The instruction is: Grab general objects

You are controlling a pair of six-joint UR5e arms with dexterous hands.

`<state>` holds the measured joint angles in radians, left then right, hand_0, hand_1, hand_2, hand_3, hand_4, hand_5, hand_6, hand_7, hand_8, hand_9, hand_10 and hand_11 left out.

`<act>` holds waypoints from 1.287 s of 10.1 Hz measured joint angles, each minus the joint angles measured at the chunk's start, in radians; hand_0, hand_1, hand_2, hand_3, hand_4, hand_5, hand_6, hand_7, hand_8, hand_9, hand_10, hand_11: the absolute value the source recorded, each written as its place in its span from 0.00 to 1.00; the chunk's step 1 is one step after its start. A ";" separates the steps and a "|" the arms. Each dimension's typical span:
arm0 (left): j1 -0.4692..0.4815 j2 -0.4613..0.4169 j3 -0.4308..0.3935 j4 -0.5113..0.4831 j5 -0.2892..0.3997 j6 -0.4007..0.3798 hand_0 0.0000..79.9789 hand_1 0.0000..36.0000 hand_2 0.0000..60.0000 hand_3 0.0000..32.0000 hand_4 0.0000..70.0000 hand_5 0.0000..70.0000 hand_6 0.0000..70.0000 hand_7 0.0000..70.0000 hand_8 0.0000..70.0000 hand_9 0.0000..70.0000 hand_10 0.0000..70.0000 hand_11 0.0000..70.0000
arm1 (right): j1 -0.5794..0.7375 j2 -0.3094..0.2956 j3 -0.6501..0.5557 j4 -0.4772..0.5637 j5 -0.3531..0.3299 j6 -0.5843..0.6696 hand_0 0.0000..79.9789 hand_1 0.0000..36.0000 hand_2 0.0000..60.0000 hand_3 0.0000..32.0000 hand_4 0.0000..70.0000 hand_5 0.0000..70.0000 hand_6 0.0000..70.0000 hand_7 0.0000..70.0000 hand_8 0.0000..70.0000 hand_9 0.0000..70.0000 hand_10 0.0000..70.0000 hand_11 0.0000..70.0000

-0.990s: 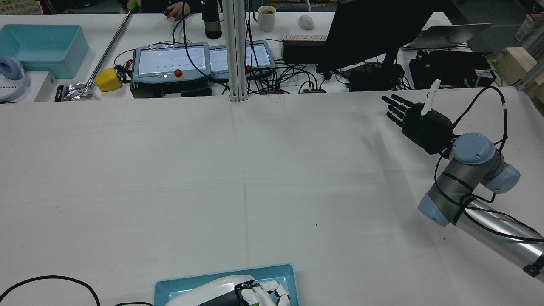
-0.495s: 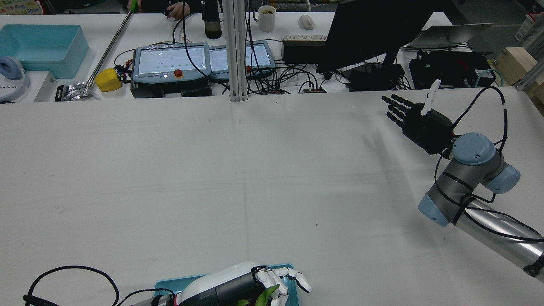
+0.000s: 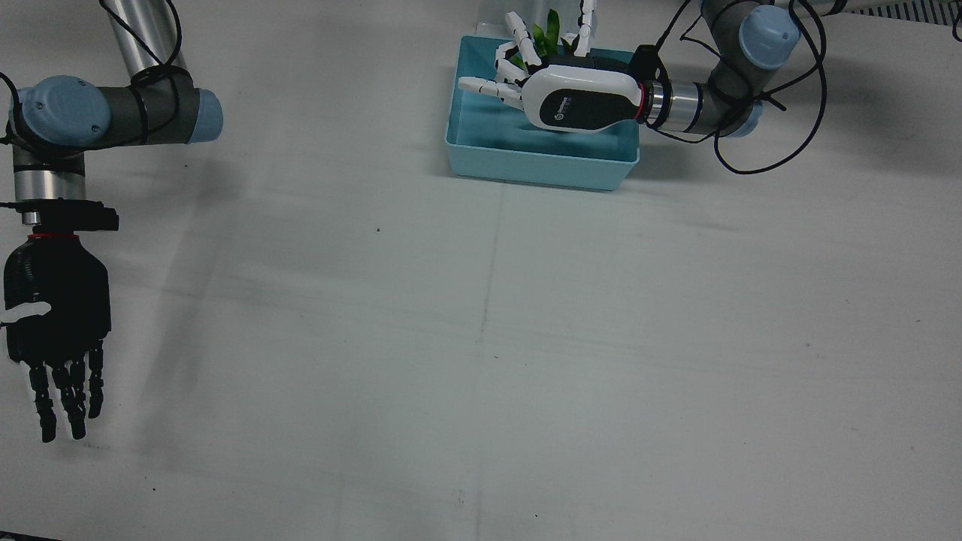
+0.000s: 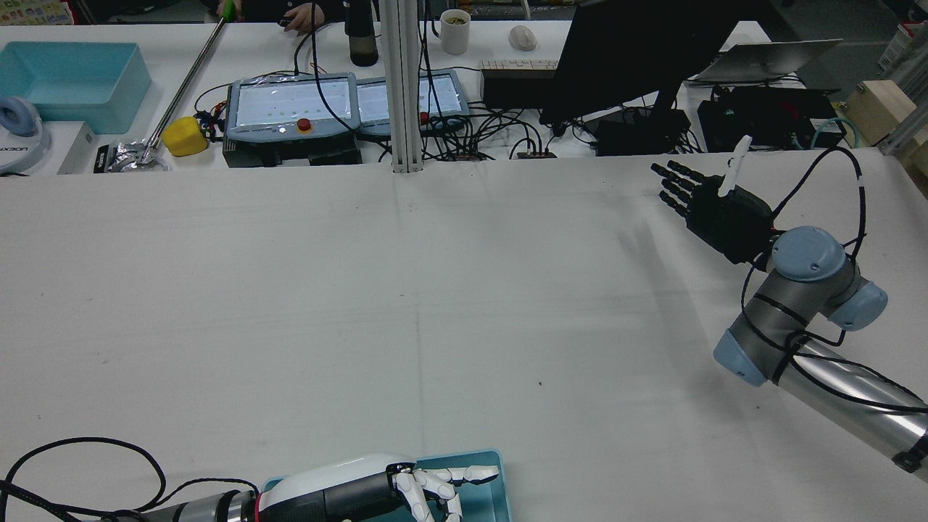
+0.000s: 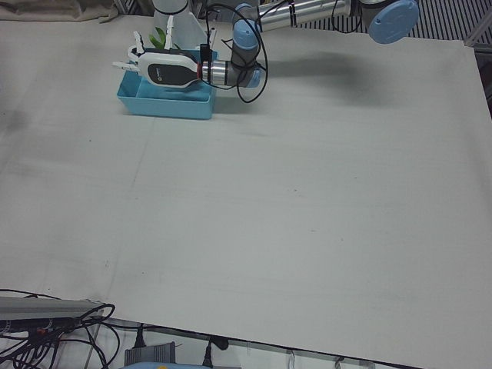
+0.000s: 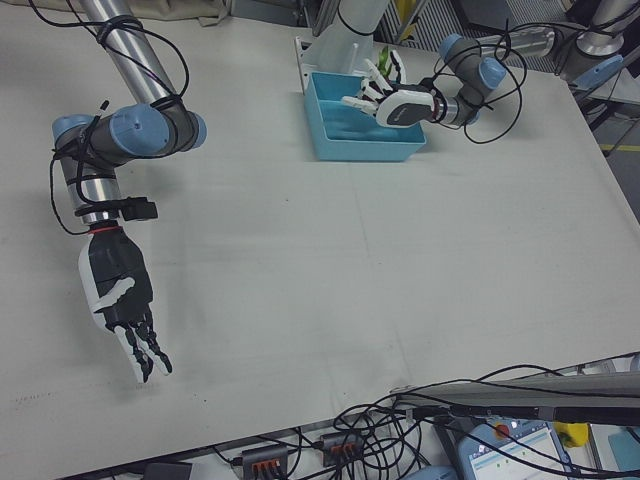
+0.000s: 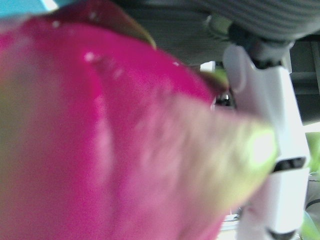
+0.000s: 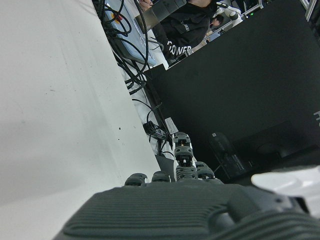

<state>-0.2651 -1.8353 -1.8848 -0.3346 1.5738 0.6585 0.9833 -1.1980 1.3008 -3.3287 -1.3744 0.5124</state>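
The white left hand (image 3: 575, 98) sits over the shallow light-blue plastic tray (image 3: 537, 161) at the robot's edge of the white table (image 3: 481, 338), and compared with half a second ago in the rear view it has dropped lower and pulled back toward its own arm: then its fingers were lifted clear with green leaf tips showing beneath them, now the fingers (image 4: 435, 493) lie flatter over the tray and the green is hidden from that camera. The front view shows the green leaf tips (image 3: 547, 34) poking out past the far side of the hand, and the left hand view is filled, very close and blurred, by a magenta-pink, green-tipped fruit-like object (image 7: 110, 135), probably a dragon fruit, pressed against the palm. The fingers look fairly straight, not curled around it, so I see no closed grasp, though whether the fruit rests on the tray floor I cannot tell. It is inside or just above the tray; leaving it there and drawing the hand away seems the remaining step. The black right hand (image 3: 56, 330) hangs well apart at the table's other side, unchanged, fingers spread and empty.
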 measured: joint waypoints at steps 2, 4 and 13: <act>0.000 0.003 -0.002 -0.003 0.004 0.000 0.10 0.00 0.82 0.12 1.00 0.26 1.00 1.00 0.35 0.37 1.00 1.00 | 0.000 0.000 0.000 0.000 0.000 0.000 0.00 0.00 0.00 0.00 0.00 0.00 0.00 0.00 0.00 0.00 0.00 0.00; -0.032 0.018 -0.010 -0.009 0.030 -0.040 0.99 0.61 1.00 0.00 1.00 0.76 1.00 1.00 1.00 1.00 1.00 1.00 | 0.000 0.000 0.000 0.000 0.000 0.000 0.00 0.00 0.00 0.00 0.00 0.00 0.00 0.00 0.00 0.00 0.00 0.00; -0.773 0.194 0.078 -0.144 0.199 -0.308 1.00 0.88 1.00 0.00 1.00 0.77 1.00 1.00 1.00 1.00 1.00 1.00 | 0.000 0.000 0.000 0.000 0.000 0.000 0.00 0.00 0.00 0.00 0.00 0.00 0.00 0.00 0.00 0.00 0.00 0.00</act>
<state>-1.0377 -1.6418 -1.8070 -0.4787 1.7725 0.3501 0.9833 -1.1980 1.3008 -3.3288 -1.3745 0.5124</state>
